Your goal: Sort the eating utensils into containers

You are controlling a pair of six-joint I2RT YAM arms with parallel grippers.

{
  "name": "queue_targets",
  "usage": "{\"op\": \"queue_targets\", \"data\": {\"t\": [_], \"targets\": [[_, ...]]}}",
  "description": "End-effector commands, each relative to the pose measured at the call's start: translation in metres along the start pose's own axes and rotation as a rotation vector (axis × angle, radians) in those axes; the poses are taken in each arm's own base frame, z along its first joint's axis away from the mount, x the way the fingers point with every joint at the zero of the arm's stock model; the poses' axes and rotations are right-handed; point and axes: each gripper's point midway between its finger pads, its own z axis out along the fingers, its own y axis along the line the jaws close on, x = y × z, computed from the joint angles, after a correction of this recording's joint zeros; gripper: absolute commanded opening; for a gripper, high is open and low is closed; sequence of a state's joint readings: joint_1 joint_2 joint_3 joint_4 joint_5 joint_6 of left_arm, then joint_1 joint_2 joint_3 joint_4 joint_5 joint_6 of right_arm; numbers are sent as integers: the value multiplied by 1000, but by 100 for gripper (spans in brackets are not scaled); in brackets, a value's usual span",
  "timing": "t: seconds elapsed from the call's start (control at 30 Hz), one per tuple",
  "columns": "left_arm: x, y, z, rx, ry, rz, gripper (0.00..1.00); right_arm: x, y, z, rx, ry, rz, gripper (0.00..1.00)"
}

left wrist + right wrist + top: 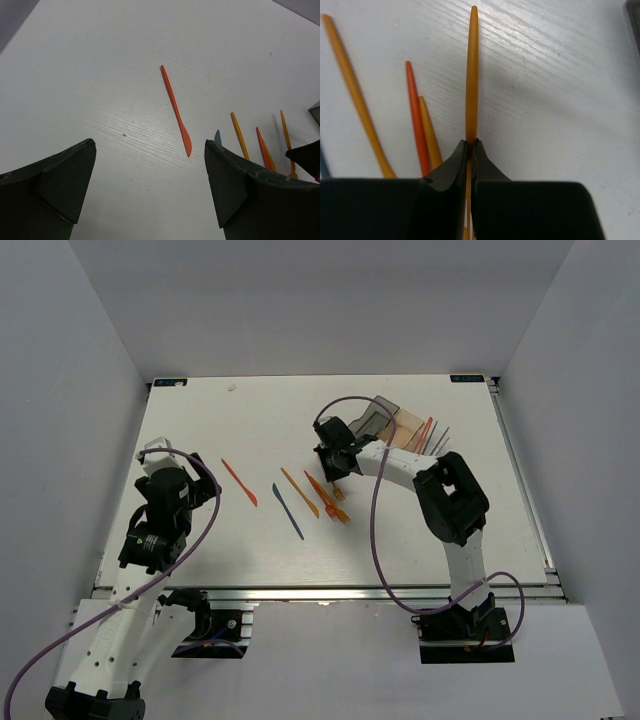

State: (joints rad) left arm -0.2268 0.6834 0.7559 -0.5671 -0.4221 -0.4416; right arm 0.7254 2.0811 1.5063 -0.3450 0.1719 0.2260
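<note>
- Between the right gripper's fingers, an orange utensil (472,75) juts straight ahead. It is long, thin and round-tipped, and I cannot tell whether it is a knife or a stick.
- The right gripper (471,143) is closed to a sliver on it, pinching its flat sides partway along. The soft shadow on the table (560,100) suggests the free end is off the surface.
- Just left of it, the loose orange pieces (415,115) lie flat, two of them overlapping.
- A blue utensil (288,511) lies a little further out.
- The containers (378,418) sit just beyond the right gripper, toward the back right. A few sticks (428,430) already lean in them.
- The step in hand looks like the carry to a bin.
  - Lift clear of the neighbouring pieces before swinging.
  - Keep the pinch firm, since such thin plastic can pivot in the fingers.
  - Bring the tip over the bin that holds like pieces; which one that is I cannot judge from here.
  - Lower the tip inside the bin before letting go, so the piece does not bounce off the rim.
- The left gripper (149,150) hangs wide open with nothing in it, over the left of the table.
- An orange knife (176,110) lies ahead of the left gripper, well apart from the right arm.
</note>
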Motion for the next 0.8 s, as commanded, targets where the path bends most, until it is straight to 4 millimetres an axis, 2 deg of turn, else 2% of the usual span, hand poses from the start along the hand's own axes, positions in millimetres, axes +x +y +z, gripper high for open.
{"op": "queue_targets", "data": {"t": [0.0, 0.07, 0.1, 0.17, 0.2, 0.27, 0.3, 0.33, 0.37, 0.4, 0.47, 0.5, 0.57, 0.6, 0.77], "targets": [[-7, -5, -3, 25, -21, -2, 98, -59, 14, -61, -71, -199, 61, 0], [-7, -4, -3, 22, -22, -4, 98, -78, -4, -77, -7, -280, 134, 0], [-8, -4, -4, 25, -25, -5, 98, -93, -14, -92, 23, -346, 176, 0], [-8, -4, -5, 25, -27, -6, 98, -108, -53, -103, 142, -417, 313, 0], [-8, -4, -5, 26, -30, -7, 98, -111, -67, -106, 184, -437, 359, 0], [-8, -4, -5, 26, -30, -9, 98, -122, -112, -111, 309, -484, 493, 0], [-8, -3, -5, 24, -29, -9, 98, -120, -126, -104, 350, -477, 526, 0], [-8, -4, -5, 24, -29, -8, 98, -126, -150, -109, 410, -501, 575, 0], [-8, -3, -5, 23, -28, -8, 98, -129, -162, -108, 434, -514, 613, 0], [-8, -4, -5, 25, -28, -8, 98, -126, -180, -101, 473, -512, 654, 0], [-8, -4, -5, 27, -29, -7, 98, -128, -201, -102, 538, -527, 712, 0], [-8, -4, -5, 26, -27, -6, 98, -123, -213, -92, 574, -519, 769, 0], [-7, -4, -4, 23, -23, -3, 98, -118, -227, -93, 637, -499, 824, 0], [-8, -4, -3, 24, -26, -4, 98, -111, -235, -83, 652, -481, 870, 0], [-7, -5, -4, 28, -24, -4, 98, -97, -240, -61, 640, -433, 914, 0]]}}
